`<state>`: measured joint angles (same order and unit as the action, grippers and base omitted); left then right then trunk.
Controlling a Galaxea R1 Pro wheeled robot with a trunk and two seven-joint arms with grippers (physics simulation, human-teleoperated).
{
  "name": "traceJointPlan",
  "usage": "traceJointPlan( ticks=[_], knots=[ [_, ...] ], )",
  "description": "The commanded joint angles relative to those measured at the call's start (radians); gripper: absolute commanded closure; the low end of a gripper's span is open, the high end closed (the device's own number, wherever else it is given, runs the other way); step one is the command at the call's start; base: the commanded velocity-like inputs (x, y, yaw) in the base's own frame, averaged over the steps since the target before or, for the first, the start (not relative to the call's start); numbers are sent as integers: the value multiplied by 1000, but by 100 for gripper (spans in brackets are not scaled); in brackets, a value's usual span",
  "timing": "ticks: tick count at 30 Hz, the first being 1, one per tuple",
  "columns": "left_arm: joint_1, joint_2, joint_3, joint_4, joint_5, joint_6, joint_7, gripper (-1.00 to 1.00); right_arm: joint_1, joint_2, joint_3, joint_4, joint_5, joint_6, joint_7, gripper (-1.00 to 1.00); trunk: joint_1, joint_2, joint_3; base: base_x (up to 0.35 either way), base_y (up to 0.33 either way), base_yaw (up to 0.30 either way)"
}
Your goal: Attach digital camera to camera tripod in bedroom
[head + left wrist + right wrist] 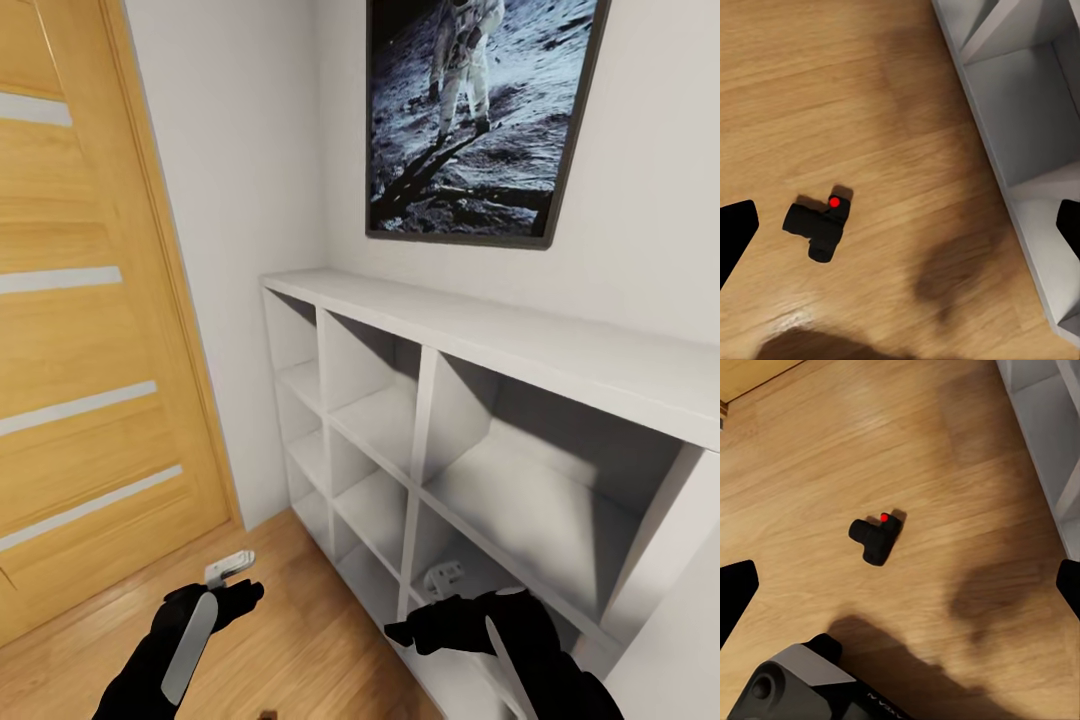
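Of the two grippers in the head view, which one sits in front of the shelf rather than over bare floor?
The right gripper: it overlaps the white cube shelf's lowest compartments. The left gripper hangs over the wood floor near the door.

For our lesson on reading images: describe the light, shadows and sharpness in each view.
Head view: even, soft light; the white cube shelf unit has grey shade inside its compartments. Left wrist view: the small black boxy camera with a red button looks sharp, with blurry dark shadows on the light wood floor. Right wrist view: a broad soft shadow crosses the floor below the camera.

Both wrist views downward over floor (870, 90)
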<state>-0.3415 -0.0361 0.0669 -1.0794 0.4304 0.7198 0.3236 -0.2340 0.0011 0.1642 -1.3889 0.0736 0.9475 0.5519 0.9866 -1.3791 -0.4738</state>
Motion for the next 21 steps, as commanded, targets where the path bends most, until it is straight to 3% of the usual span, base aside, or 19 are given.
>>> traceJointPlan(
  ticks=[1, 10, 13, 21],
  knots=[
    [-1, -1, 1, -1, 10, 4, 8, -100, -1, 0, 0, -1, 8, 3, 7, -100, 4, -8, -4, 0, 0, 0],
    [-1, 2, 2, 5, 7, 4, 11, -100, -1, -3, -6, -4, 7, 5, 24, -100, 38, -71, -33, 0, 0, 0],
    [-1, 4, 2, 6, 7, 5, 11, -100, -1, -5, -10, -4, 7, 6, 87, -100, 50, -92, -42, 0, 0, 0],
    [-1, 4, 2, 16, 5, 5, 12, -100, -1, -6, -10, -6, 8, 6, 125, -100, 81, -148, -67, 0, 0, 0]
  ],
)
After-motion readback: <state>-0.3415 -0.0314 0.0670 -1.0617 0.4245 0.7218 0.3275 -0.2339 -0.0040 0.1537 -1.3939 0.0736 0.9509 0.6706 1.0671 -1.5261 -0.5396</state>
